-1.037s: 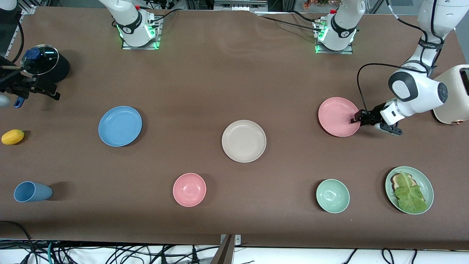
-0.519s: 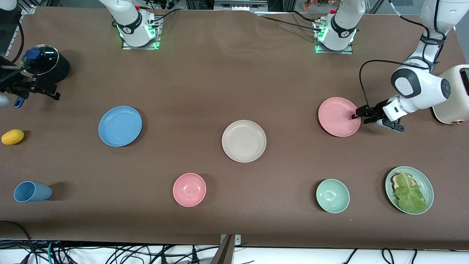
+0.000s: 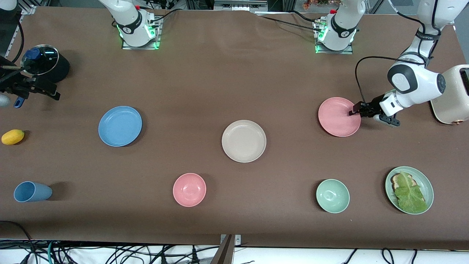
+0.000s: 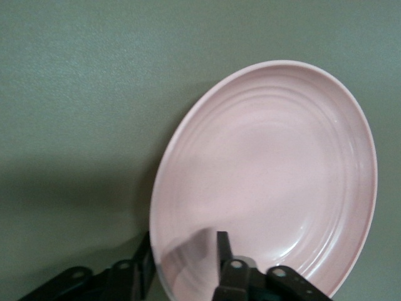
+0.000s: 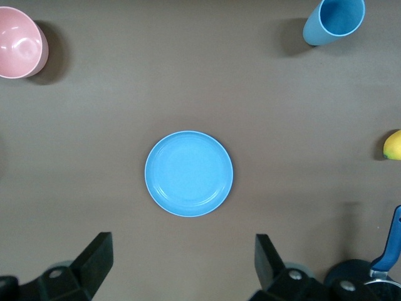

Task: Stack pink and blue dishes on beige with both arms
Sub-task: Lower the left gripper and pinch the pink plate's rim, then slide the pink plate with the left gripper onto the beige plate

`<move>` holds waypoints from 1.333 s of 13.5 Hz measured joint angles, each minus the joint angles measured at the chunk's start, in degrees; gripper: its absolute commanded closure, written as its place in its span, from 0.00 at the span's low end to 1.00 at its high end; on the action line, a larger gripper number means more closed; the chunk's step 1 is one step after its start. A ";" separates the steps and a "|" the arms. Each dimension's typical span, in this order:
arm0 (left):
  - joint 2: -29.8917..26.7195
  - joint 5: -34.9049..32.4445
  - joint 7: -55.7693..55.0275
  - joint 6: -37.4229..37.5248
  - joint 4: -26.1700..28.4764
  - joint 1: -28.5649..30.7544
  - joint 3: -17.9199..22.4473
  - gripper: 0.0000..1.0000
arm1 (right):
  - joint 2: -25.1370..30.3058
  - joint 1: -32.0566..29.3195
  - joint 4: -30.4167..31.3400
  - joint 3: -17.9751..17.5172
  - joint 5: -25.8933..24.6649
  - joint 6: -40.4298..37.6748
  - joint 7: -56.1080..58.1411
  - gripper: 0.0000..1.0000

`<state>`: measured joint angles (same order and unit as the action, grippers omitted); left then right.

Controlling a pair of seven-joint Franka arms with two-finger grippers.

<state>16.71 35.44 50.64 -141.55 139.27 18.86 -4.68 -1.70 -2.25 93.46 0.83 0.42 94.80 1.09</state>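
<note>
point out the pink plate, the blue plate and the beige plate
pink plate [image 3: 337, 116], front view, bare middle of its well
blue plate [image 3: 119, 126], front view, centre of the plate
beige plate [image 3: 243, 140], front view, centre of the plate

The front camera hangs high, facing my bases at twelve o'clock, taking in the whole table [image 3: 234, 73]. My left wrist camera sits close and low, looking along my left gripper [image 4: 185, 266] at the pink plate [image 4: 269, 169]. My right wrist camera looks straight down from high over the blue plate [image 5: 188, 174], between my right gripper's [image 5: 182, 266] fingers. Both plates also show from the front.
</note>
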 measured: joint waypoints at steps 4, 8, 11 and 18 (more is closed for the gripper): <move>-0.17 0.10 0.14 -0.03 0.04 -0.01 0.00 1.00 | 0.00 0.00 0.00 0.00 0.00 0.00 0.00 0.00; -1.10 0.12 -0.18 -0.03 -0.06 -0.02 0.00 1.00 | 0.00 0.00 0.00 0.00 0.00 0.00 0.00 0.00; -4.53 0.12 -4.46 2.94 -1.16 -1.29 -0.12 1.00 | 0.00 0.00 0.00 0.00 0.00 0.00 0.00 0.00; -9.83 0.12 -24.32 5.76 -4.09 -13.01 -0.72 1.00 | 0.00 0.00 0.00 0.00 -0.02 0.00 0.00 0.00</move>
<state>6.88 35.56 26.32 -135.79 135.17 5.85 -5.40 -1.69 -2.25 93.45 0.83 0.41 94.80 1.09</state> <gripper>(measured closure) 0.952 0.000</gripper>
